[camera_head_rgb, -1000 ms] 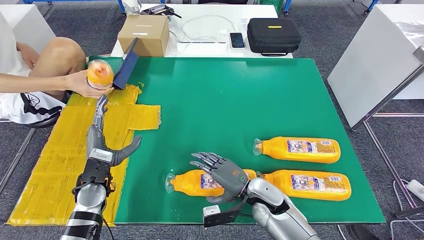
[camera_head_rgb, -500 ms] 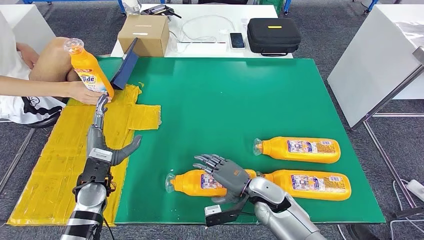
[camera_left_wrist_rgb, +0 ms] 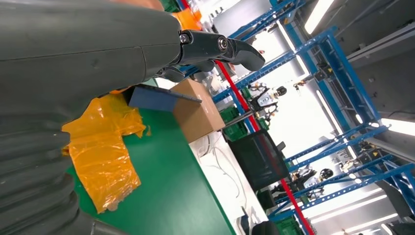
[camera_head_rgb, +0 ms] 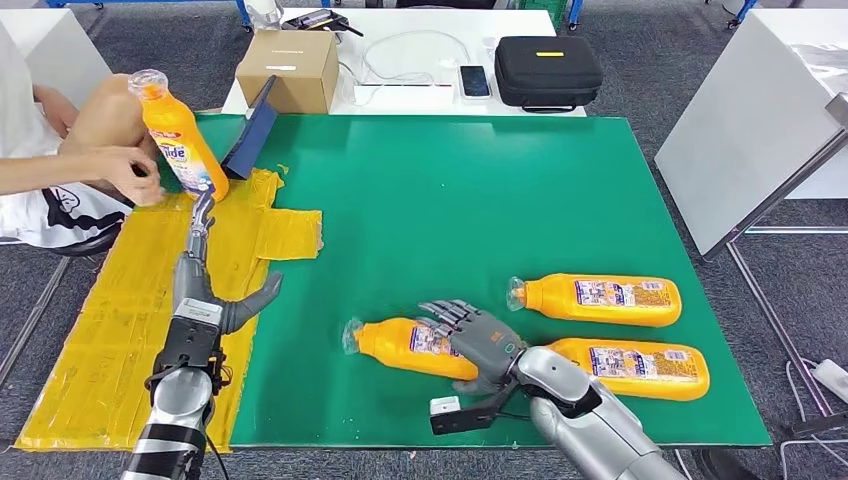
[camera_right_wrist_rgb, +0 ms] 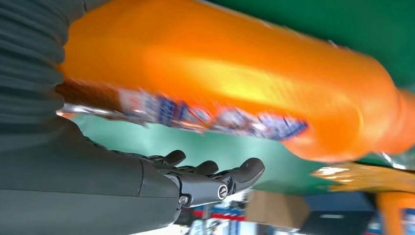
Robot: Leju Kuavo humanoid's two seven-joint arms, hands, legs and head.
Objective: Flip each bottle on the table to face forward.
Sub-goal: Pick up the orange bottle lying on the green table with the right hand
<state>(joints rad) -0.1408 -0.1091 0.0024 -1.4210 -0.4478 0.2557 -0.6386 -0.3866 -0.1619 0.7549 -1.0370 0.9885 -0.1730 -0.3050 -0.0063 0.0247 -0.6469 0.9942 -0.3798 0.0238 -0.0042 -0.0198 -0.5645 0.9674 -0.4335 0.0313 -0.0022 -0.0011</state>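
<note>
My right robot hand (camera_head_rgb: pixel 478 338) lay with fingers spread, draped over the near orange detergent bottle (camera_head_rgb: pixel 410 346), touching it but not closed around it. That bottle lay on its side on the green tabletop (camera_head_rgb: pixel 450 200), cap pointing to nine o'clock. Two more orange bottles lay at its three o'clock: one (camera_head_rgb: pixel 595 299) farther back, one (camera_head_rgb: pixel 630 366) just behind my wrist. My left robot hand (camera_head_rgb: pixel 205 280) hung released over the yellow sheet (camera_head_rgb: pixel 110 330), fingers straight, holding nothing. At ten o'clock a person's hand (camera_head_rgb: pixel 125 170) was beside an upright bottle (camera_head_rgb: pixel 178 135).
</note>
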